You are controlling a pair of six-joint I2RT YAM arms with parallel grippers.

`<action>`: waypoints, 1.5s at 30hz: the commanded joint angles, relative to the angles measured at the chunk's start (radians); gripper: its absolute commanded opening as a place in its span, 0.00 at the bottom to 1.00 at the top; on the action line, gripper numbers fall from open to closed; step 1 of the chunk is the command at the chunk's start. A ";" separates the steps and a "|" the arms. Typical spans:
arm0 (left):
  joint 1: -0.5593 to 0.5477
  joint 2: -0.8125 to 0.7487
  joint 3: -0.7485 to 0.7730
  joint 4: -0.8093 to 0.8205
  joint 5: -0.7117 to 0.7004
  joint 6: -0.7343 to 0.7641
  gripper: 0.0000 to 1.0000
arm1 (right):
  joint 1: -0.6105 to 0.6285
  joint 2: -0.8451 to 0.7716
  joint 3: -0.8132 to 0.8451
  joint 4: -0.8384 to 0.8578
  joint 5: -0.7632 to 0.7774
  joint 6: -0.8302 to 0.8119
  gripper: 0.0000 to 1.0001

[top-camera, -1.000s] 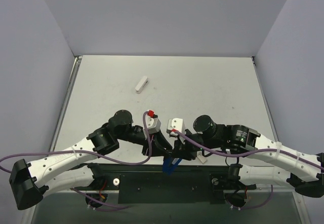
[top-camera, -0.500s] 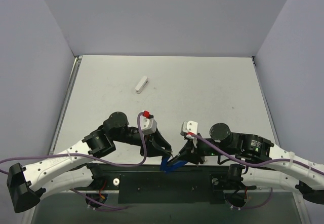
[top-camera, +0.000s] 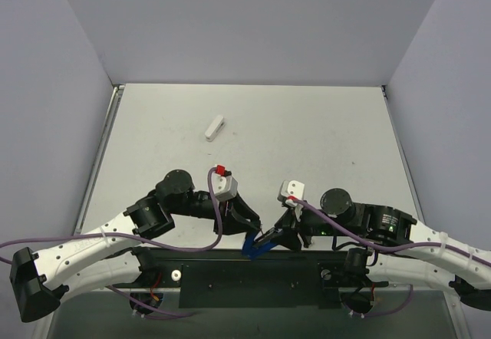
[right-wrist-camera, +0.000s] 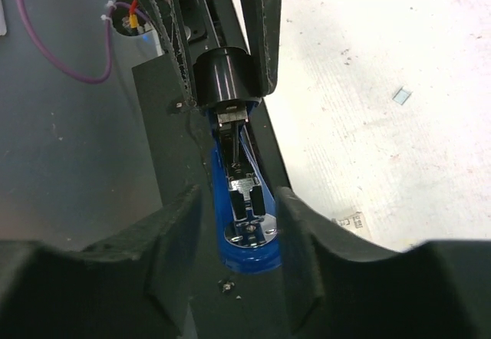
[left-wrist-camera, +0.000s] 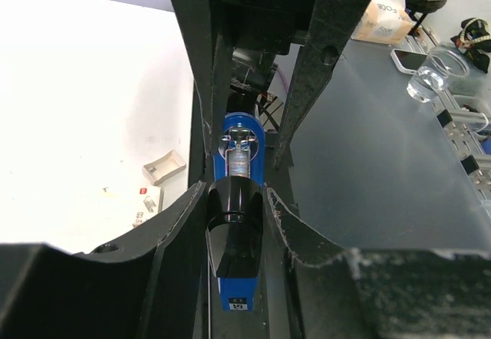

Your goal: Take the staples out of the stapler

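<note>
Sliding rightward along the near edge of the matte white table (top-camera: 322, 139) since a second ago, the right gripper (right-wrist-camera: 239, 216) now has its jaws spread either side of the one glossy blue plastic stapler (right-wrist-camera: 245, 243). Of the two grippers, the left gripper (left-wrist-camera: 235, 201) pinches the stapler's rounded black rear cap. The stapler hangs over the near edge with its long axis along it, blue nose rightward and silver metal channel bared. One white oblong block (top-camera: 215, 127) lies toward the far-left corner.

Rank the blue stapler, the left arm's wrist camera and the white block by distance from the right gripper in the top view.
1. blue stapler, at the right gripper itself, near edge.
2. left arm's wrist camera, just up and left.
3. white block, far back left.
</note>
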 commanded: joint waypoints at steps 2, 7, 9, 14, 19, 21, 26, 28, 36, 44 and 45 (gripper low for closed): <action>0.001 0.002 0.044 0.067 -0.058 0.001 0.00 | 0.005 -0.027 0.011 -0.008 0.071 0.042 0.45; 0.000 0.037 0.067 0.033 -0.116 0.018 0.00 | 0.004 -0.047 0.049 -0.006 0.184 0.088 0.50; 0.000 0.049 0.073 0.021 -0.134 0.021 0.00 | 0.005 -0.050 0.063 -0.003 0.229 0.101 0.50; 0.000 0.072 0.104 -0.013 -0.216 0.027 0.00 | 0.004 -0.054 0.066 0.042 0.355 0.189 0.47; 0.000 0.083 0.122 -0.034 -0.309 0.021 0.00 | 0.004 -0.035 0.010 0.154 0.439 0.336 0.05; 0.000 0.083 0.125 -0.033 -0.334 0.018 0.00 | 0.004 -0.031 -0.026 0.200 0.494 0.398 0.00; -0.002 0.083 0.131 -0.017 -0.366 0.009 0.00 | 0.002 0.006 -0.107 0.308 0.576 0.519 0.00; -0.002 0.083 0.131 -0.014 -0.378 0.007 0.00 | 0.004 0.034 -0.116 0.337 0.591 0.565 0.00; -0.003 0.069 0.124 -0.008 -0.431 0.003 0.00 | 0.002 0.089 -0.125 0.423 0.636 0.656 0.00; -0.002 0.025 0.104 0.016 -0.487 -0.008 0.00 | 0.004 0.137 -0.150 0.445 0.686 0.719 0.00; -0.002 0.020 0.099 0.019 -0.487 -0.010 0.00 | 0.004 0.141 -0.153 0.449 0.692 0.722 0.00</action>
